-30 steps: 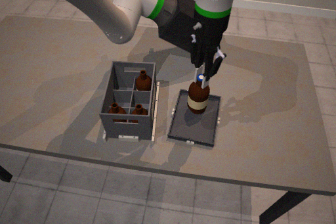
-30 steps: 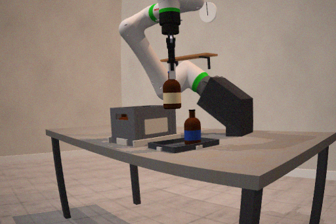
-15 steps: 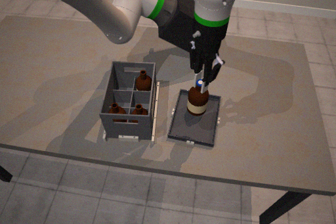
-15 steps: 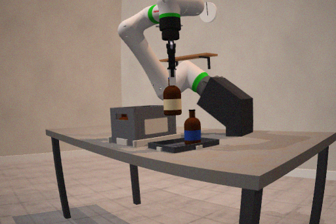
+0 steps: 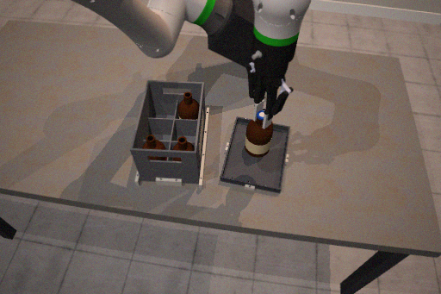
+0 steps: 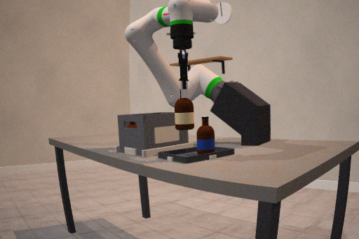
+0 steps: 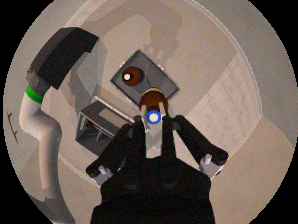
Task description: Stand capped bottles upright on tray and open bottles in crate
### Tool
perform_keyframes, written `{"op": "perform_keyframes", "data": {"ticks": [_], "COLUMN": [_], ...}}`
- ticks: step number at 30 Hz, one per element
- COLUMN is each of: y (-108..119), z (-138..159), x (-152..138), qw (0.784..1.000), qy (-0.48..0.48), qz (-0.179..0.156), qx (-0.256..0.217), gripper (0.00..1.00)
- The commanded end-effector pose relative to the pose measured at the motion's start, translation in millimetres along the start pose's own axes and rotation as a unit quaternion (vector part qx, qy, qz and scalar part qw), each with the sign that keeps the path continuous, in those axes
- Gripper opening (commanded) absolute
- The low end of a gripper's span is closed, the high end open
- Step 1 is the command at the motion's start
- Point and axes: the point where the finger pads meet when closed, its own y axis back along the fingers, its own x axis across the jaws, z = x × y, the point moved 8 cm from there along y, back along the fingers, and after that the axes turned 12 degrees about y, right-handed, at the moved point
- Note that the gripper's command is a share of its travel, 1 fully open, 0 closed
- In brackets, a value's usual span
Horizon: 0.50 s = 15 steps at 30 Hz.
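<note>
The gripper [image 5: 265, 111] points straight down and is clamped on the neck of a brown bottle with a cream label [image 6: 184, 113], just under its blue cap [image 5: 261, 115] — the fingers pinch narrow on the neck. The bottle hangs upright in the air above the dark tray [image 6: 224, 151], its base clear of the tray floor in the exterior view. On the tray stands a second brown bottle with a blue band [image 6: 205, 136], upright and apart from the held one; in the top view it is hidden behind the hanging bottle. From the tray, the grey crate [image 5: 142, 153] lies at 9 o'clock in the top view, just beside it, with a pale strip [image 5: 204, 144] between them. Three uncapped brown bottles stand in the crate's compartments: one [image 5: 188, 106] at the far right cell, two [image 5: 151, 141] [image 5: 183, 143] in the near cells — the far left cell shows only its floor. Crate and tray both sit flat on the table [image 5: 65, 105].
</note>
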Motion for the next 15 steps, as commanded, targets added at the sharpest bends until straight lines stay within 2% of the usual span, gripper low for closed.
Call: {"op": "perform_keyframes", "data": {"ticks": [1,15], "y": [-4.1,-27.9], "z": [0.0,-0.2], "x": [0.1,0.2], "qw": [1.0,1.0], "qy": [0.0,0.0], "qz": [0.0,0.0], "qx": [0.0,0.0], "gripper": [0.0,0.0]}}
